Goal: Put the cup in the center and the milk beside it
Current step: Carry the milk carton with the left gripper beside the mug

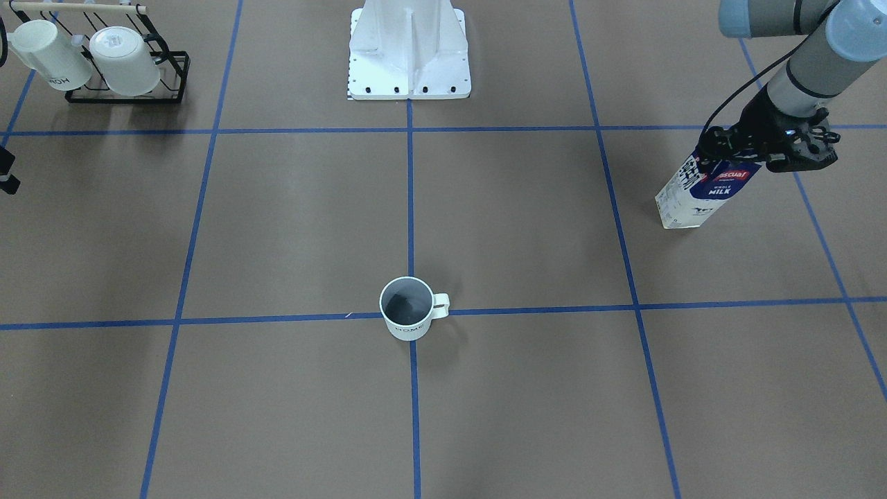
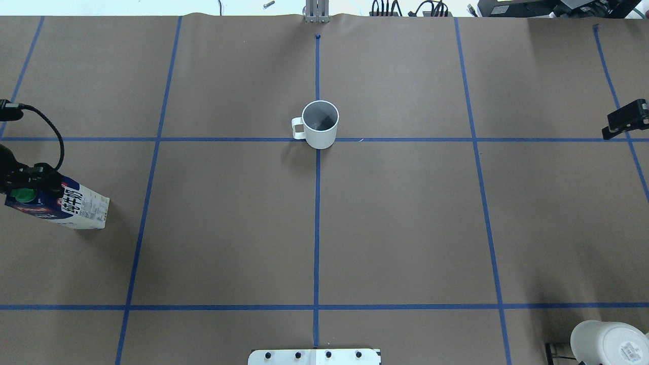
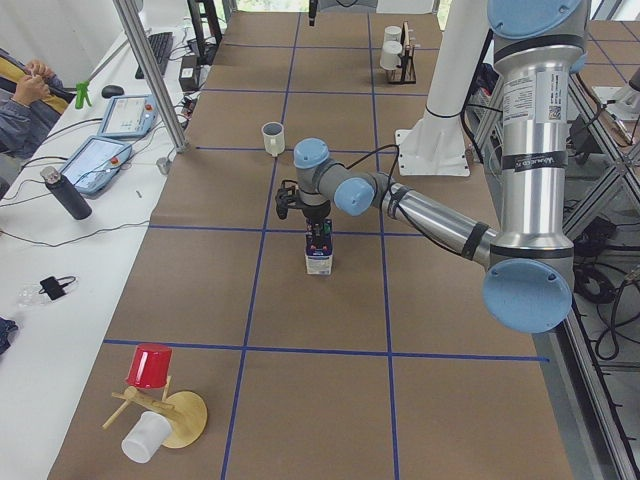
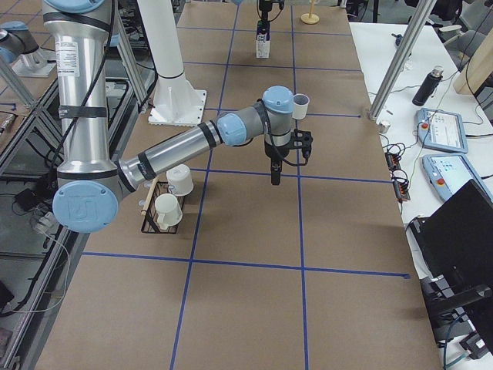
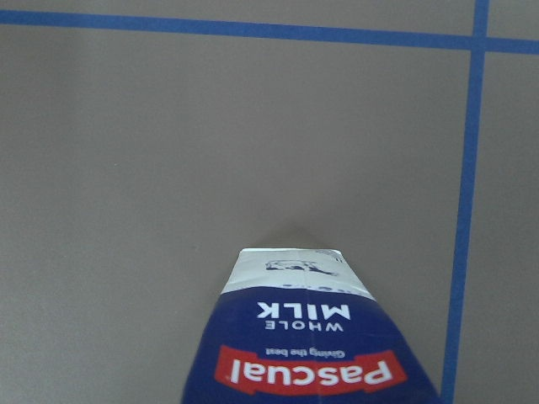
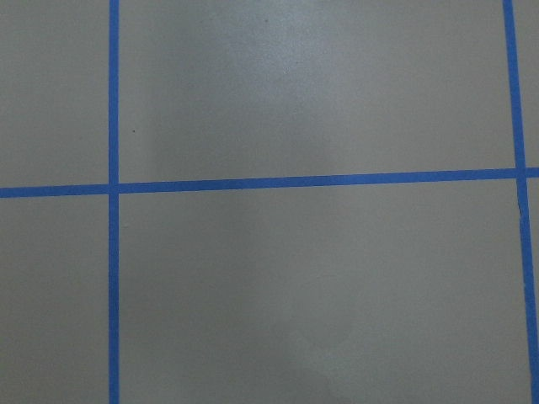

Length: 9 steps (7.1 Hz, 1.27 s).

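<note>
Order: from the robot's side of the surface (image 2: pixel 405 228) outward.

1. Nearest, the white robot base (image 2: pixel 314 356) sits at the edge, on the centre blue tape line (image 2: pixel 316 228).
2. At the near corner on the robot's right stands a black wire rack (image 1: pixel 173 76) with two white mugs (image 1: pixel 125 62) hung on it, mouths tilted down.
3. Further out, well toward the robot's left, is the milk (image 1: pixel 700 190): a navy and white carton, green cap at the top, red band and the word "MILK" on its face. The left gripper (image 1: pixel 734 154) comes down from above and pinches the carton's top, its fingers pressed against the two sides. The carton is upright. Its base is at the surface or just above it; which of the two cannot be told.
4. Further out again, at the robot's right edge, the right gripper (image 2: pixel 626 119) hangs above bare surface with nothing in it. Whether its fingers are spread or pressed together cannot be told.
5. Farthest, the cup (image 2: pixel 320 124) stands upright, mouth up, on the crossing of the centre tape lines, handle toward the robot's left. It is well apart from the milk, and neither gripper touches it.
</note>
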Tool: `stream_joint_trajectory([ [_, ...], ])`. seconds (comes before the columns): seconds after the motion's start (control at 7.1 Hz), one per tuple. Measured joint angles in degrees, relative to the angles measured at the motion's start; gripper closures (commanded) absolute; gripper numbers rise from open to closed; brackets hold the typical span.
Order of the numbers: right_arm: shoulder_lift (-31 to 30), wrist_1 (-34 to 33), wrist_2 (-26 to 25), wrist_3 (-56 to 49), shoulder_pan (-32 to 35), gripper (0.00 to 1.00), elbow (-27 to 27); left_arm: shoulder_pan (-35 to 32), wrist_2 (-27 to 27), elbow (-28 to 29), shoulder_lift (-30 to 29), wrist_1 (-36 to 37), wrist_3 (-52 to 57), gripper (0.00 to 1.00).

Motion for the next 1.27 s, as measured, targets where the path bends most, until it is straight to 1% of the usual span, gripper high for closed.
stream_joint_trajectory([
  [0.28, 0.06, 0.0, 0.0, 0.0, 0.08, 0.0, -0.01, -0.55, -0.08, -1.37, -1.8, 0.7, -0.29, 0.67],
  [0.42, 0.02, 0.0, 0.0, -0.02, 0.34, 0.0, 0.09, -1.41, -0.11, -1.86, -4.98, 3.6, -0.36, 0.67],
  [0.56, -0.28, 0.0, 0.0, -0.08, 0.82, 0.0, 0.19, -2.35, -0.05, -1.25, -11.49, 9.74, -0.38, 0.67],
  [0.7, -1.17, 0.0, 0.0, -0.64, 1.61, 0.0, 0.42, -2.79, 0.24, 1.63, -20.66, 17.22, -0.37, 0.67],
  [0.85, -2.43, 0.0, 0.02, -2.22, 2.77, 0.0, 0.84, -2.82, 0.85, 6.86, -29.64, 21.73, -0.39, 0.67],
  [0.99, -3.54, 0.0, 0.06, -3.85, 3.81, 0.0, 1.16, -2.58, 1.4, 14.07, -37.76, 22.45, -0.41, 0.67],
  [1.13, -4.15, 0.0, 0.08, -4.61, 4.34, 0.0, 1.31, -1.84, 1.67, 23.04, -45.15, 19.63, -0.92, 0.67],
  [1.27, -4.46, 0.0, 0.09, -4.89, 4.5, 0.0, 1.39, -0.45, 1.8, 33.53, -52.36, 14.09, -2.62, 0.67],
])
